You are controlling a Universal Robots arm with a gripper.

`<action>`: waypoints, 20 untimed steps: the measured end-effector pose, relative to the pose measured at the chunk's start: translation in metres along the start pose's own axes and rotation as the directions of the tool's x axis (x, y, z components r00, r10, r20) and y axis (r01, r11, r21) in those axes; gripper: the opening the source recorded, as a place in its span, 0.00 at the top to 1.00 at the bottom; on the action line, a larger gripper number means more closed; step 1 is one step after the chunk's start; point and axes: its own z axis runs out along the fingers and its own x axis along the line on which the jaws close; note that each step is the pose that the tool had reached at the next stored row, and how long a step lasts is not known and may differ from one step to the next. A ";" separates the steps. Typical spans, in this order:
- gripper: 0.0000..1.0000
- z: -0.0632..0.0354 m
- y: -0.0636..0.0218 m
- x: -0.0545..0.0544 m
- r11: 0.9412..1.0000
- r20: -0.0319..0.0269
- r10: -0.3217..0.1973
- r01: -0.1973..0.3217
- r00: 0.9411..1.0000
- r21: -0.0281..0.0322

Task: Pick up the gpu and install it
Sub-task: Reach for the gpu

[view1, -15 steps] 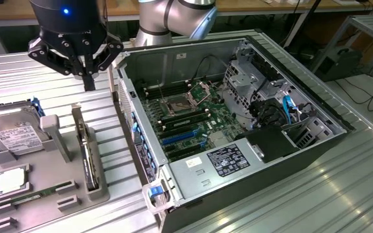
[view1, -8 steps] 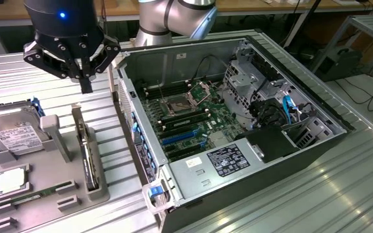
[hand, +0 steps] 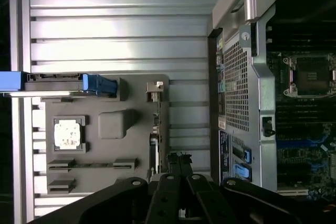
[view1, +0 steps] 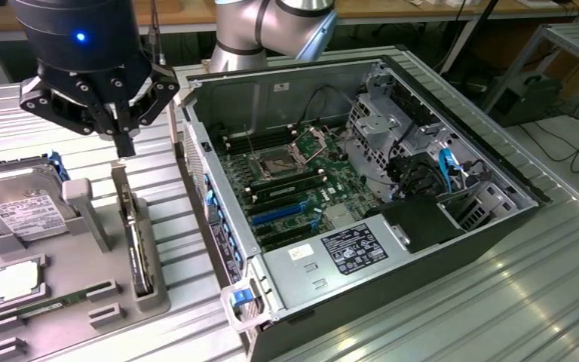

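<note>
exterior view: the pincer [view1: 124, 151], fingers pressed together, hangs just above the upright graphics card [view1: 133, 234] standing in the grey tray [view1: 68, 264] beside the open computer case [view1: 259, 94].

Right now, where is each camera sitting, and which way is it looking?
Exterior view: off the arm, up high, looking slantwise down at the open computer case and the grey tray; the arm and its shut gripper show.
Wrist view: on the wrist, looking straight down at the grey tray and the computer case's side; the gripper shows.
Shared: the gpu standing on edge in the grey tray, just below the gripper.
</note>
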 end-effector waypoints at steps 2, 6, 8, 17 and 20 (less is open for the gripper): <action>0.89 -0.0002 -0.0034 0.002 1.000 0.000 -0.001 0.001 1.000 -0.004; 0.89 -0.0008 -0.0091 0.007 1.000 0.000 -0.004 0.004 1.000 -0.013; 0.89 -0.0009 -0.0106 0.009 1.000 -0.001 -0.005 0.005 1.000 -0.016; 0.89 -0.0010 -0.0179 0.016 1.000 -0.001 -0.014 0.014 1.000 -0.019; 0.89 -0.0010 -0.0189 0.019 1.000 -0.001 -0.015 0.015 1.000 -0.019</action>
